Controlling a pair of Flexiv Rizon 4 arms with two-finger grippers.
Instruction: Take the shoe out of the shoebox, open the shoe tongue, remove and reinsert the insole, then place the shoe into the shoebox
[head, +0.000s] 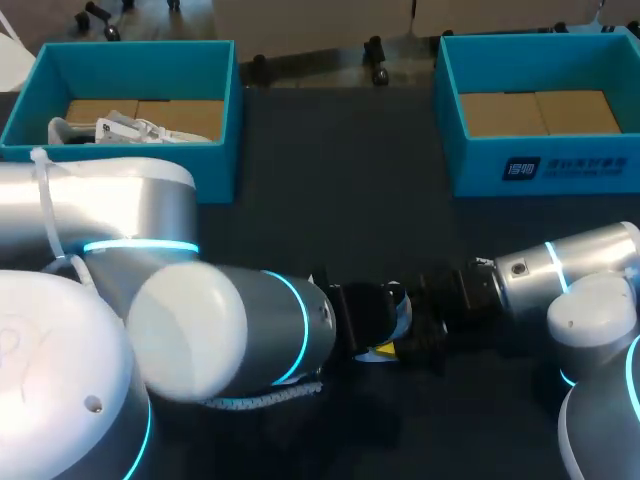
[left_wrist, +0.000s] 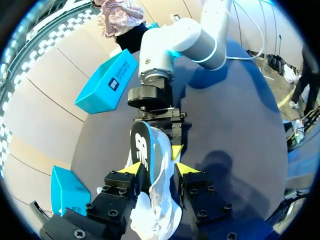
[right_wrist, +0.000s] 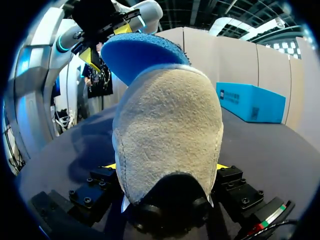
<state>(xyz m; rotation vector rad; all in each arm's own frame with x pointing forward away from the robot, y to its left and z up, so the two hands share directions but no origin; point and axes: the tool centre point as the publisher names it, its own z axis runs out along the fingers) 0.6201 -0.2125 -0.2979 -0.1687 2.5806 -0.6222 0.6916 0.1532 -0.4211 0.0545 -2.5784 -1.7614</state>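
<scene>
Between both arms, the left gripper (left_wrist: 159, 171) and right gripper (right_wrist: 167, 166) are clamping the sneaker (right_wrist: 167, 125), whose blue insole (right_wrist: 140, 52) is likely needing slow, straight handling.

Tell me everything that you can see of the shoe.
The shoe is held above the dark table between both grippers. The left gripper appears to clamp its white laced upper; beyond that show a light blue edge and a black oval panel with a white mark. The right gripper grips the other end, rounded and beige like suede. A blue rough-textured rounded part rises behind it; whether insole or sole, I cannot tell.
</scene>
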